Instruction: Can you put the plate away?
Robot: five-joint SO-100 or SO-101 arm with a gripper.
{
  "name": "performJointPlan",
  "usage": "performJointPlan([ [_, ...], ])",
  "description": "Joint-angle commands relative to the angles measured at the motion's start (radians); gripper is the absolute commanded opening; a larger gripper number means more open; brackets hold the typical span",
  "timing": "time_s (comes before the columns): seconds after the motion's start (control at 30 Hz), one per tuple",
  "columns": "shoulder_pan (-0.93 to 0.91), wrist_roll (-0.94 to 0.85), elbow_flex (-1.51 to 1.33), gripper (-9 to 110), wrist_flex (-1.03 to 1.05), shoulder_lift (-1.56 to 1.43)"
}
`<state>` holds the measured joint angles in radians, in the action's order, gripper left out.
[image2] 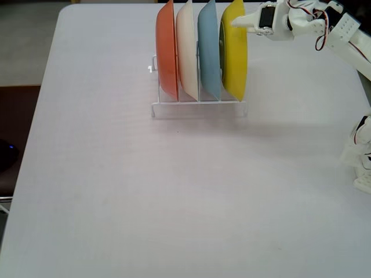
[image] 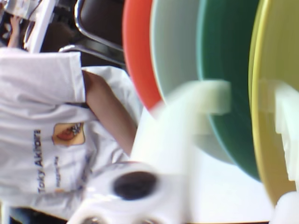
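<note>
In the wrist view, the nearest things were the gripper's two white fingers, blurred and close to the lens. One finger sat in front of a light blue plate, the other against the face of the yellow plate. The yellow rim appeared to pass between them, so the jaws looked pinched on that plate near its edge, though blur hid the exact contact.

The fixed view showed the arm reaching in from the right, its gripper at the upper rim of the yellow plate. That plate stood on edge in the rightmost slot of a clear rack on the white table, nearly upright, its face turned toward the arm.

Farther along the rack, to the left in that view, stood a light blue plate, a cream plate and an orange plate, packed side by side.

Beyond the rack, the wrist view caught a person in a white shirt.

The plate seemed seated already; judging by this, the hand needed to part and draw back rightward, away from the plate's face.
</note>
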<state>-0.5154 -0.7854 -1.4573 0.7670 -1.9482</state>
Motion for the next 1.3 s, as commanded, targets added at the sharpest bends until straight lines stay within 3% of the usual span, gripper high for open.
performJointPlan([
  [0.0,-0.011,0.028,0.037,32,0.025,-0.002],
  [0.83,-0.044,0.095,0.112,42,0.252,-0.023],
  [1.07,0.006,0.173,-0.077,42,0.278,-0.267],
  [1.27,0.187,0.339,-0.350,42,0.278,-0.529],
])
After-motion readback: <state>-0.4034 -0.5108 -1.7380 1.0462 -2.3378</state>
